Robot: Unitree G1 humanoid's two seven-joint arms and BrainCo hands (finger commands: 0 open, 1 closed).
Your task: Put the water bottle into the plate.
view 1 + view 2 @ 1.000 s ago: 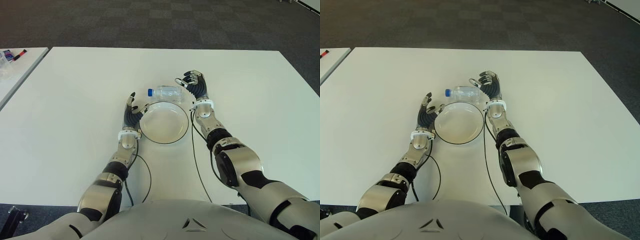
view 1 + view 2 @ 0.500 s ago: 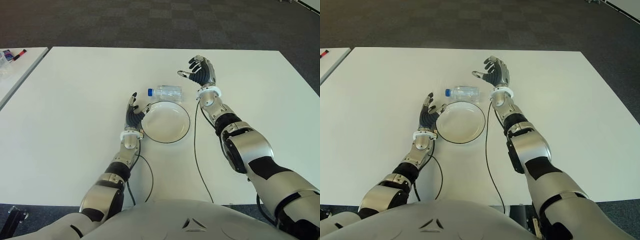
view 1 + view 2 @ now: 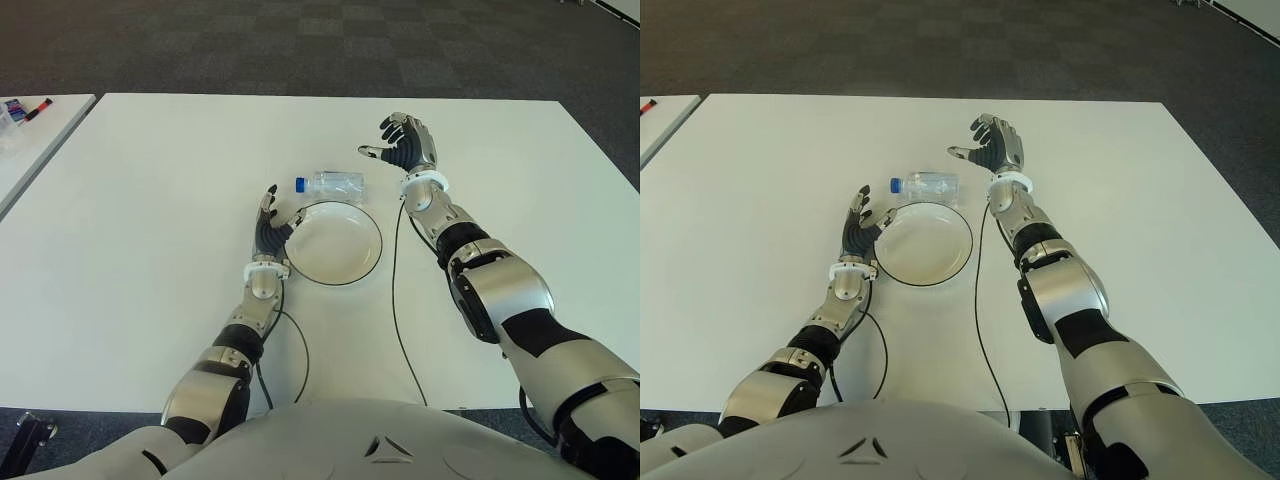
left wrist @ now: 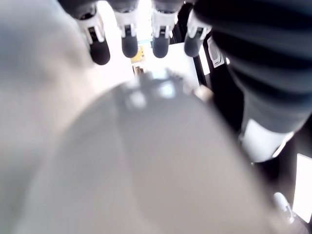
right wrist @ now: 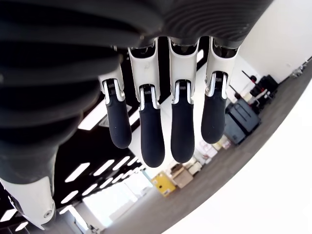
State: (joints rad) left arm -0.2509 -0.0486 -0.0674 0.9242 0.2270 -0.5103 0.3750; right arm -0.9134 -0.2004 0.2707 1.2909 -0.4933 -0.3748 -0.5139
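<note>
Plainly, at the moment of inspection the water bottle (image 3: pixel 331 183) lay on its side on the white tabletop (image 3: pixel 150 200), just beyond the far rim of the plate (image 3: pixel 338 244) and close to it; whether the two touched could not be told. Its blue cap pointed toward the robot's left. The plate held nothing, so the task was judged not yet accomplished.

The right robot hand (image 3: pixel 405 143) was raised above the tabletop, beyond and to the right of the bottle and apart from it. Its fingers (image 5: pixel 146 136) were partly open and loosely curled, holding nothing. The left robot hand (image 3: pixel 271 224) showed just beside the plate's left rim, fingers (image 4: pixel 128 41) open and empty; contact with the plate could not be confirmed.

Risks noted, as judgement only. The bottle is round and lying down, and would likely roll if touched off-centre; a glancing approach by the right robot hand could send it away across the tabletop. A clear, smooth body may slip within an incomplete grasp. The plate appears shallow and light, and a push from either robot hand or from the bottle itself could slide it out of position. The cable (image 3: pixel 394 300) trailing from the right wrist lay beside the plate and could drag on its rim.
</note>
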